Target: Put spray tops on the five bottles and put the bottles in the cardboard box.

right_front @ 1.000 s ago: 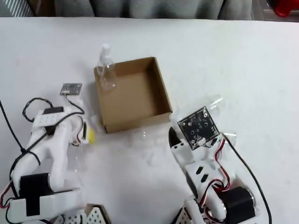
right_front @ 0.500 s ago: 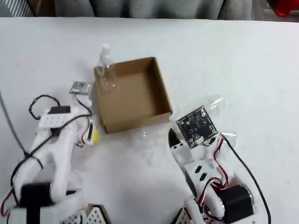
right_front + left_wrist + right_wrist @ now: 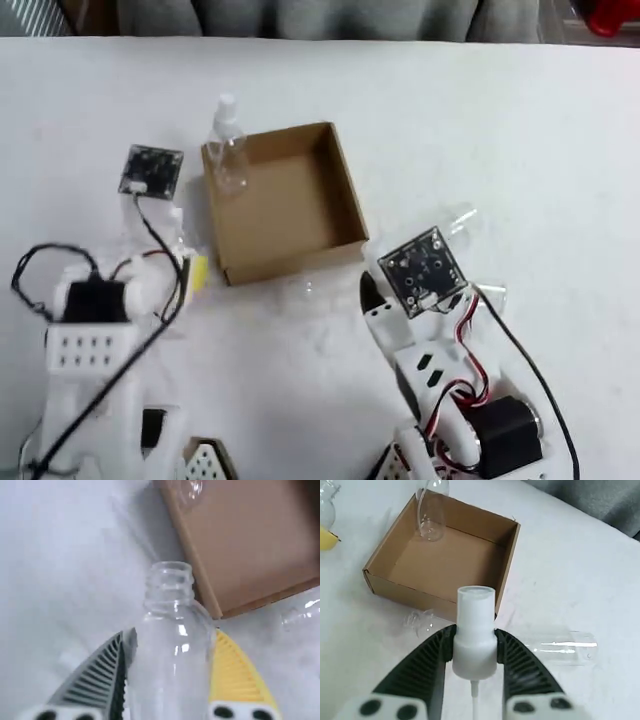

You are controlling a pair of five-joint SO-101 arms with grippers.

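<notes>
My left end effector is clamped on a clear bottle. The grey finger presses one side and the yellow finger the other. The bottle's threaded neck is bare and open, and it sits just beside the outer wall of the box.

My right end effector is closed around a white spray top, gripping its collar with the nozzle end pointing away from my wrist and the thin tube running back between the fingers.

The box lies open on the white tabletop, between my two arms and a little beyond them. One capped bottle stands upright in its far left corner.

A bare bottle lies on its side on the tabletop near the box's right corner. Another bare bottle lies just outside the box's near wall.
</notes>
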